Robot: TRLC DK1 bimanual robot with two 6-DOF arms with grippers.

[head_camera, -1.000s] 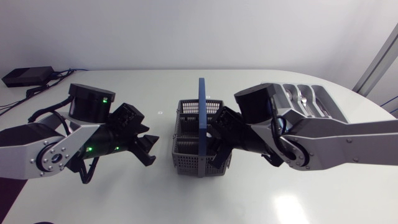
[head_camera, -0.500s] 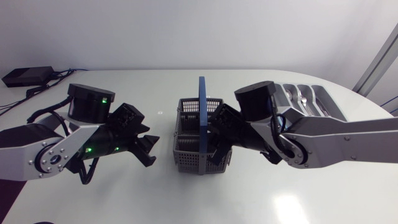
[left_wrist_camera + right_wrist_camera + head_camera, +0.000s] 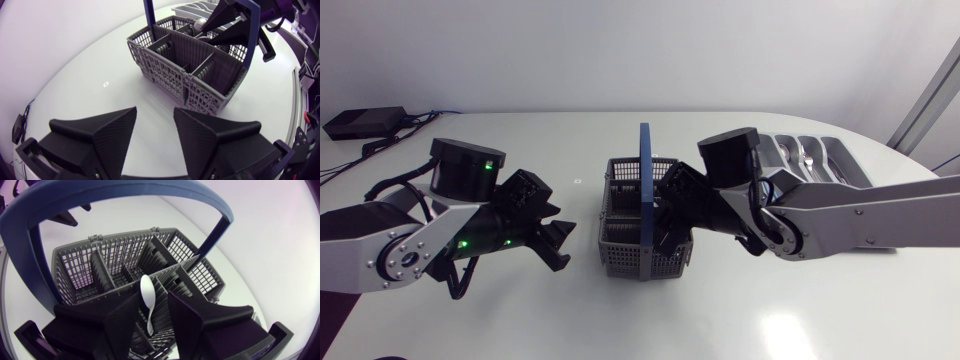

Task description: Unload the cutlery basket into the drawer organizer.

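Since the right gripper [image 3: 154,300] sits narrowly open astride the white spoon [image 3: 146,291] standing upright in the basket [image 3: 125,240], an off-centre squeeze could tip it against a divider [image 3: 99,272] or drag the basket, while the left gripper [image 3: 155,111] hangs wide and empty nearby.

The left arm [image 3: 370,245] has silver-grey links and black joints. A round black cap [image 3: 405,257] sits in its grey housing, and small green lights [image 3: 490,158] glow on its black cylindrical joint and on the dark link beyond. Thin black cables [image 3: 460,280] loop beneath it. The right arm [image 3: 865,215] is built alike, with a black cable [image 3: 761,205] by its wrist. The left hand [image 3: 155,114] is matte black, with two broad wedge-shaped fingers [image 3: 107,131] of finely ribbed surface. The right hand [image 3: 153,300] matches it.
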